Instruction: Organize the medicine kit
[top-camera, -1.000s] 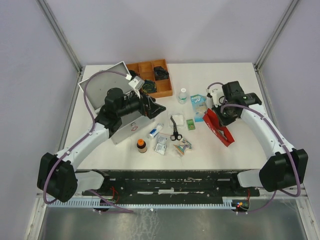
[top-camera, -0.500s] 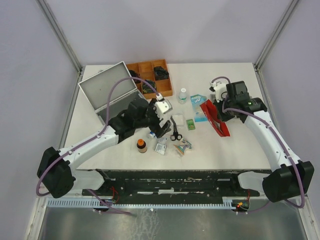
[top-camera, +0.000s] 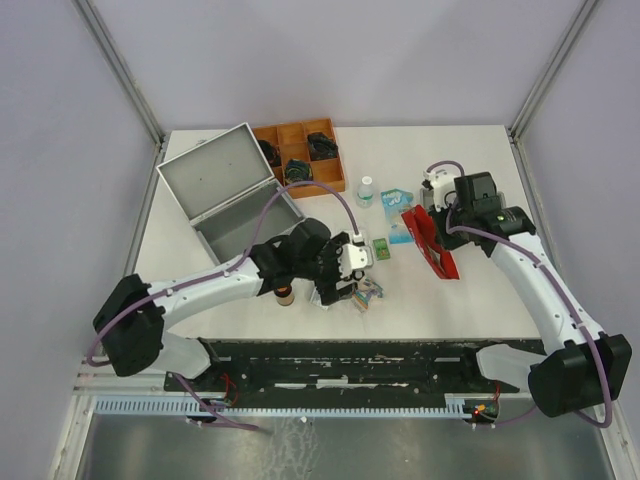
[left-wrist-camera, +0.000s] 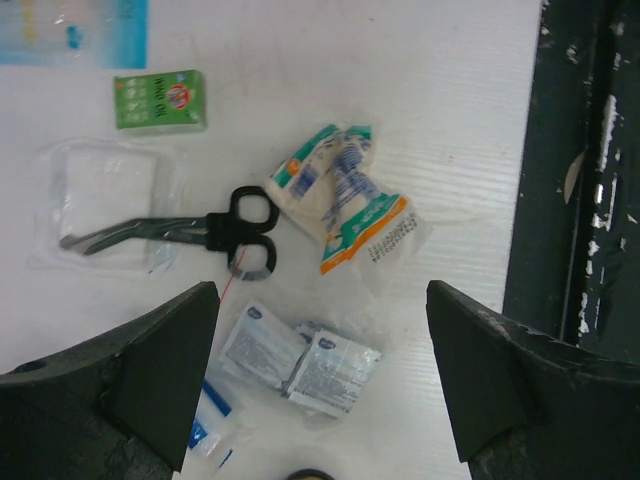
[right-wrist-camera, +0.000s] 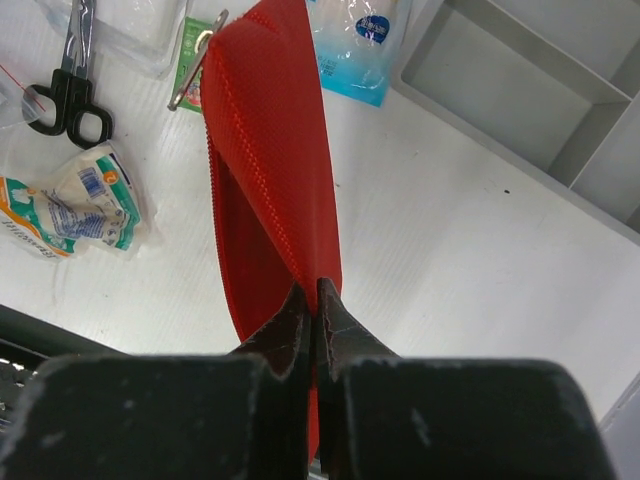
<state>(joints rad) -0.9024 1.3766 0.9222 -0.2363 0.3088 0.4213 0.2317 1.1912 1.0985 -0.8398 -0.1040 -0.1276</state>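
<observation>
Right of the open medicine kit (top-camera: 235, 200), left end effector (left-wrist-camera: 322, 300) is spread wide heading for the bandage packet, likely for pickup; red pouch (right-wrist-camera: 265, 150) is pinched by right end effector (right-wrist-camera: 315, 300), presumably for packing.

blue packet (left-wrist-camera: 75, 28): cut by top edge | grey tray (right-wrist-camera: 500, 80): cut by right edge | wooden tray (top-camera: 326, 176) contents: unclear

The left arm (top-camera: 205, 288) and right arm (top-camera: 537, 283) are white tubes with chunky black joints and black bases, and a purple cable (top-camera: 318, 184) loops along each. The left gripper (left-wrist-camera: 320, 290) has broad matt-black wedge fingers (left-wrist-camera: 150, 380)
</observation>
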